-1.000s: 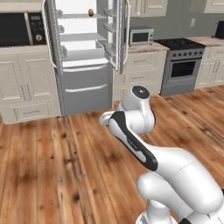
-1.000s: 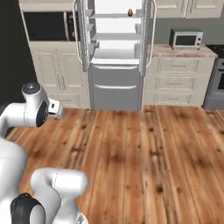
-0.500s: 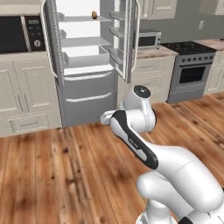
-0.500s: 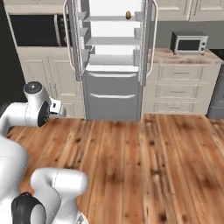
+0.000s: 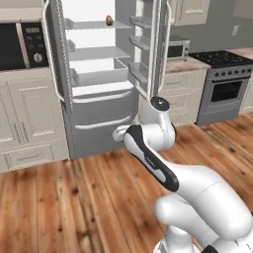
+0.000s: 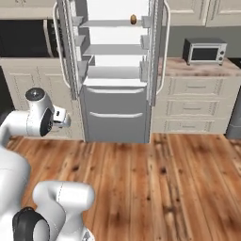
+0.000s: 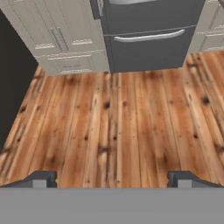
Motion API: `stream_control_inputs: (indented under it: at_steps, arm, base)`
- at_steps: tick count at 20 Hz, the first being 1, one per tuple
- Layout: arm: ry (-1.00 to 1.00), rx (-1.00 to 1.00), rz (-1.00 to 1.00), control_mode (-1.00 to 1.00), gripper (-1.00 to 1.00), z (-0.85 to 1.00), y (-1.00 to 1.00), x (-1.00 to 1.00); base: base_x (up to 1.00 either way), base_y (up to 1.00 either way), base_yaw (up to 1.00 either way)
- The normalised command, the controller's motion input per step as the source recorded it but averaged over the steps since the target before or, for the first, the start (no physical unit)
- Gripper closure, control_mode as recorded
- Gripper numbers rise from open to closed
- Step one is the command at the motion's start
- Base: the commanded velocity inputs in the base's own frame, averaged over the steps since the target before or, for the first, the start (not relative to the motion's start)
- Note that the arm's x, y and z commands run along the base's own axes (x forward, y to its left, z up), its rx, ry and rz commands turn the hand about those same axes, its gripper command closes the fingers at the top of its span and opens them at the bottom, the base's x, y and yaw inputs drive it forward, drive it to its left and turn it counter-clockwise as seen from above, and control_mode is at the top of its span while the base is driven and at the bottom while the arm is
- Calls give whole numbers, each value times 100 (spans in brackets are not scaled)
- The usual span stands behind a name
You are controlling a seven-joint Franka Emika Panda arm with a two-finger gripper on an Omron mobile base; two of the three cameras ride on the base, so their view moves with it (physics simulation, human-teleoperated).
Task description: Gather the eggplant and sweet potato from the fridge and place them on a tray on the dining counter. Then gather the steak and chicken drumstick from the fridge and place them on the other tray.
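Plainly, the end effector [image 7: 112, 179] is spread wide and empty, touching nothing, its tips over bare wood floor [image 7: 127, 127]. Ahead and well above it, the fridge [image 6: 115, 70] stands open. A small brown lump, perhaps the chicken drumstick [image 6: 133, 19], sits upright on the top shelf [image 5: 94, 24]; too small to judge further.

- Your arm [image 5: 153, 163] is folded back on itself, elbow raised, forearm angled down ahead of the base.
- Your gripper [image 7: 112, 179] points downward, held high in free air.
- Its fingertips [image 7: 41, 179] stand wide apart with nothing between them.
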Motion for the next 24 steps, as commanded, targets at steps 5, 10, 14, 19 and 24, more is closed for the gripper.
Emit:
stream_control_inputs:
  at_steps: [5, 10, 14, 19, 24]
  arm:
    - [0, 0, 0, 100, -100, 0, 0, 0]
    - [0, 0, 0, 100, -100, 0, 0, 0]
    - [0, 0, 0, 100, -100, 0, 0, 0]
    - [0, 0, 0, 100, -100, 0, 0, 0]
    - [0, 0, 0, 100, -100, 0, 0, 0]
  base:
    - [81, 0, -14]
    - [83, 0, -19]
    - [78, 0, -10]
    - [61, -12, -1]
    - [58, -23, 0]
